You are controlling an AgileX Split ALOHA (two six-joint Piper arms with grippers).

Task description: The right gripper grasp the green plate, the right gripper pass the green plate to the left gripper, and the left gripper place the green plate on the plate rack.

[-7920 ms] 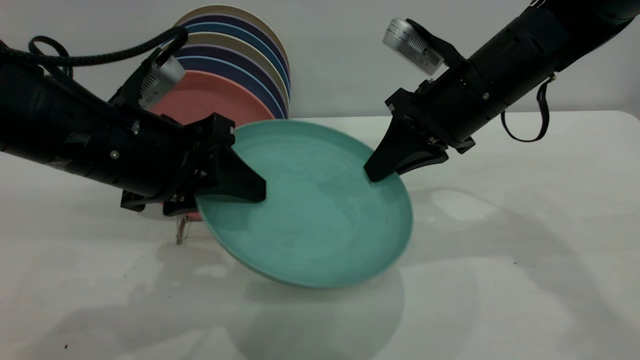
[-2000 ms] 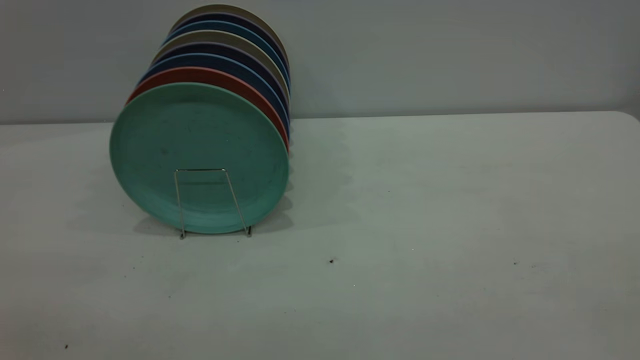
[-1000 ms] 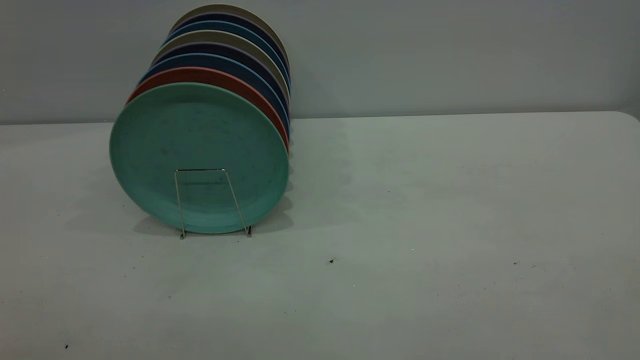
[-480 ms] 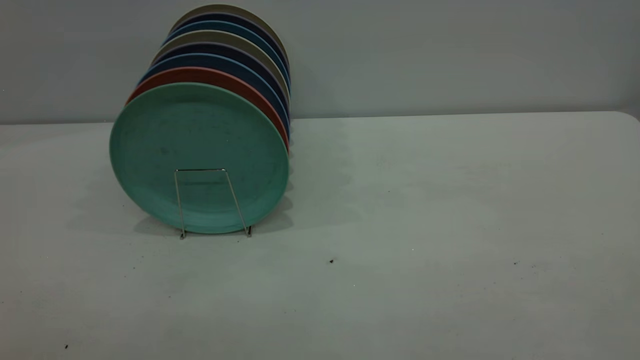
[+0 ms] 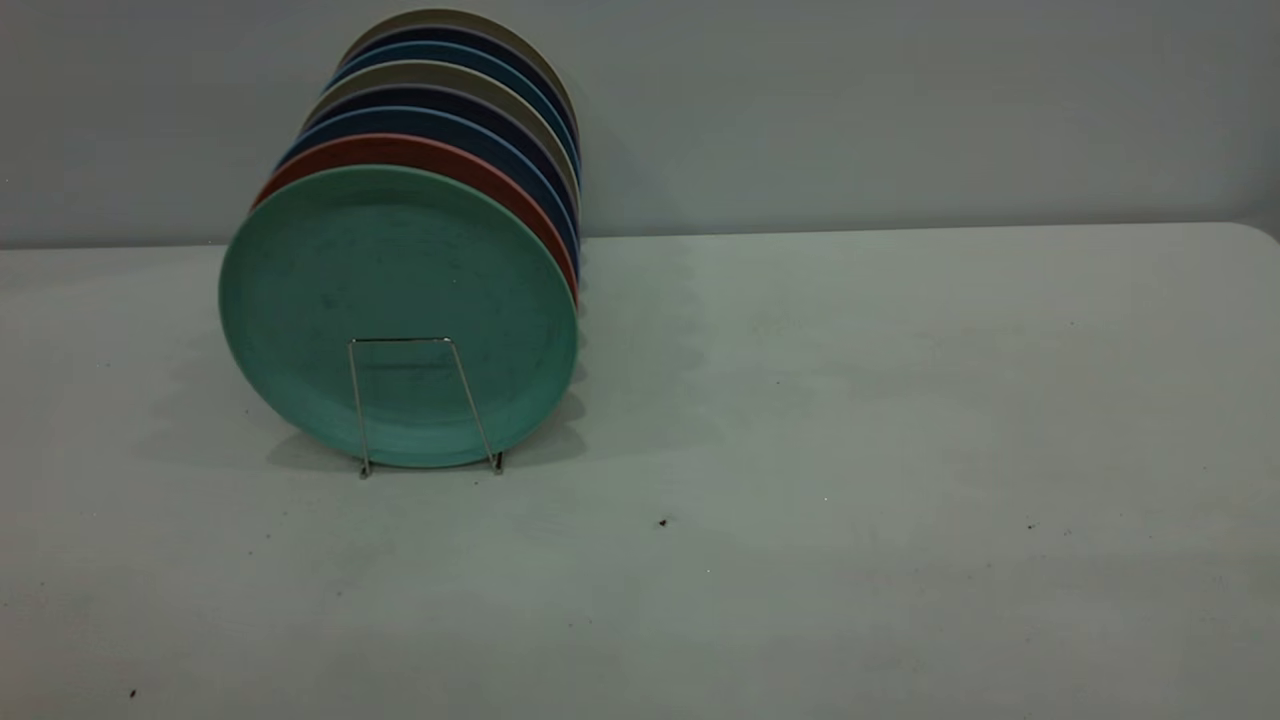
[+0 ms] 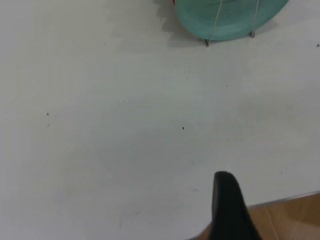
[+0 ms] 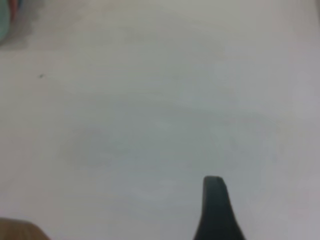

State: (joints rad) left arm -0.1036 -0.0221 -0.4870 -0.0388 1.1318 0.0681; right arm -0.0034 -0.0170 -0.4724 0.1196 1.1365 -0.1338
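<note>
Nothing readable anywhere in these shots, no text, labels, brand marks, numbers or signs. The green plate (image 5: 398, 300) and the other plates standing behind it are plain coloured surfaces with only faint scuffs, the plate rack (image 5: 420, 400) is bare wire, and the table (image 5: 850, 450) shows just a few dark specks. Both wrist views give mostly blank tabletop, with a bit of the plates and a plain black gripper finger, so no lettering turns up there either.
</note>
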